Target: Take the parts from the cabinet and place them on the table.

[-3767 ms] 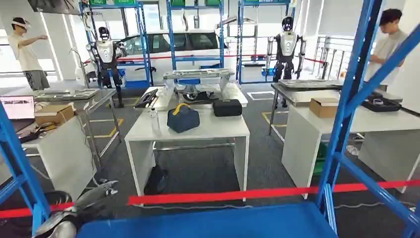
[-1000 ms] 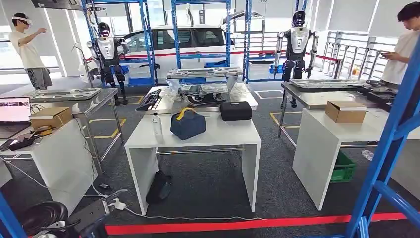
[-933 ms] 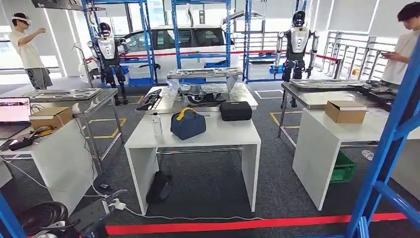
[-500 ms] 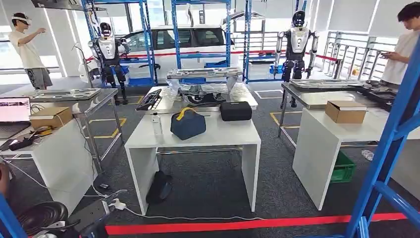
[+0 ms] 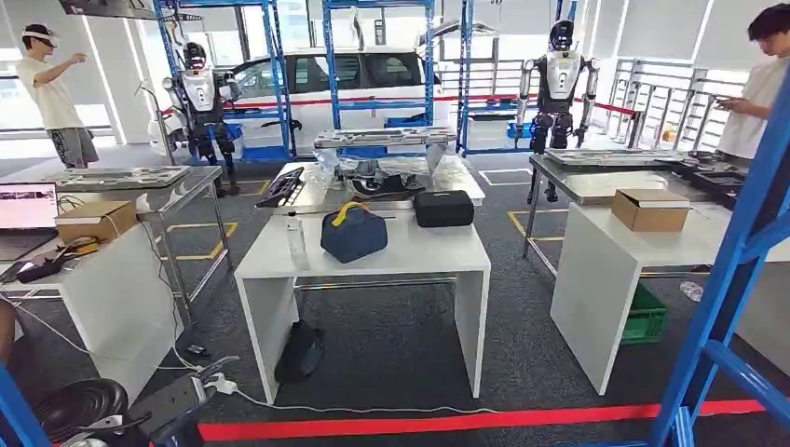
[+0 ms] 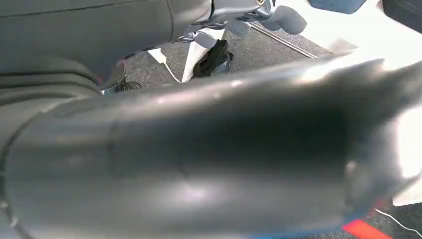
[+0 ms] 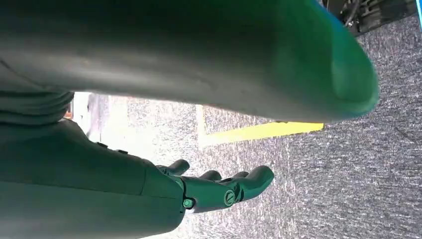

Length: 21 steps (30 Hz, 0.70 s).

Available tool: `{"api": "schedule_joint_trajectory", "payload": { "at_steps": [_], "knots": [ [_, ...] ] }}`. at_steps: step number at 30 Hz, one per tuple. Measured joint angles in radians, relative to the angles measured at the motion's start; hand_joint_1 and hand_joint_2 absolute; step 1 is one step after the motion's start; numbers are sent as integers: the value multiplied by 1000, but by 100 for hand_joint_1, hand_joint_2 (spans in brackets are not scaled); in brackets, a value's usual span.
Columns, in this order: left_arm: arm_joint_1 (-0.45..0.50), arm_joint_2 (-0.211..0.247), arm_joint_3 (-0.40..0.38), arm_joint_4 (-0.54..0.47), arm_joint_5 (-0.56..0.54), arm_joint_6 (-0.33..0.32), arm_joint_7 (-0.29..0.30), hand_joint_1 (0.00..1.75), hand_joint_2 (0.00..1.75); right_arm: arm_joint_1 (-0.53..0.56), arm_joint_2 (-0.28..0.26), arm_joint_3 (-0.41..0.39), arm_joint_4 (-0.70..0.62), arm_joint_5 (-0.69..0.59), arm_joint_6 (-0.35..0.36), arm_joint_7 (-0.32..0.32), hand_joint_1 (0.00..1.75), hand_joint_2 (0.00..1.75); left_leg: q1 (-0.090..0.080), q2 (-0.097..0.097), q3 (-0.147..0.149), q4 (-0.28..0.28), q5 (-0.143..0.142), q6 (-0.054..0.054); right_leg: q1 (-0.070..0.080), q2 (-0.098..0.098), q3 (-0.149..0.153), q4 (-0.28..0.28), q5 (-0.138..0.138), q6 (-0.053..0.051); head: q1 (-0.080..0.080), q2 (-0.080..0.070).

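Table (image 5: 410,256): white, centre of the room, carrying a navy bag (image 5: 353,232), a black case (image 5: 443,208) and a small bottle (image 5: 295,230).
Left robot hand (image 6: 199,164): holds nothing.
Right robot hand (image 7: 214,191): fingers apart, holding nothing.
Writing: none legible.

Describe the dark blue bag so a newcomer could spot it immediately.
Find the white table in the middle of the room. The dark blue bag sits on top, between a clear bottle and a black case. Its yellow handle sets it apart.
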Motion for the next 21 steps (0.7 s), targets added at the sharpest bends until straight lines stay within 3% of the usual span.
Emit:
{"api": "schedule_joint_trajectory", "payload": {
  "at_steps": [21],
  "knots": [
    [32,-1,2,-33,112,-2,21,0,0,0,0,-5,0,0,7,-16,0,0,0,0,0,0,0,0,0,0,0,0,0,0,0,0]
  ]
}}
